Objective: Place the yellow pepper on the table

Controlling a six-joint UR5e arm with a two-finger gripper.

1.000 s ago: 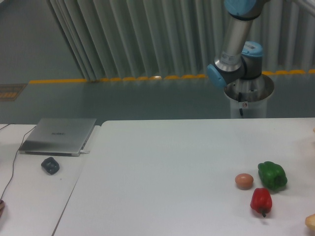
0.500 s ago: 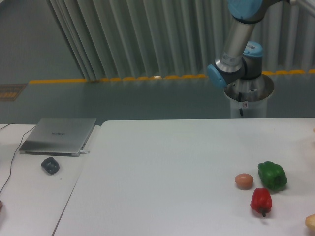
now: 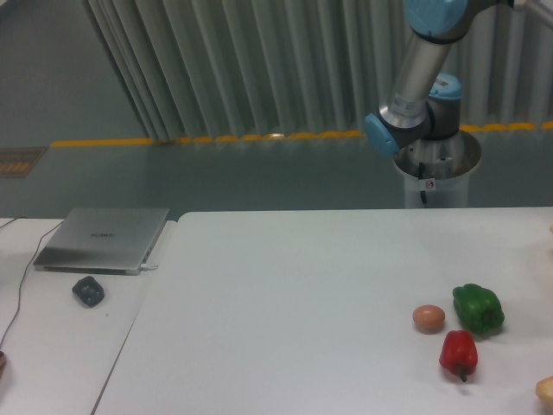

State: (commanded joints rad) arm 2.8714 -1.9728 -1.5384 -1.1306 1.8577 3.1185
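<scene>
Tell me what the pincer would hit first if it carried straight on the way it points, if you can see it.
Cannot say: the pincer is out of frame. Only the arm shows, leaving the picture at the top right, so the pincer's heading is unknown.

A single fixed camera looks from the front, slightly downward, across the table (image 3: 302,285) toward the arm's base (image 3: 432,177) and the curtain (image 3: 259,69) behind.
</scene>
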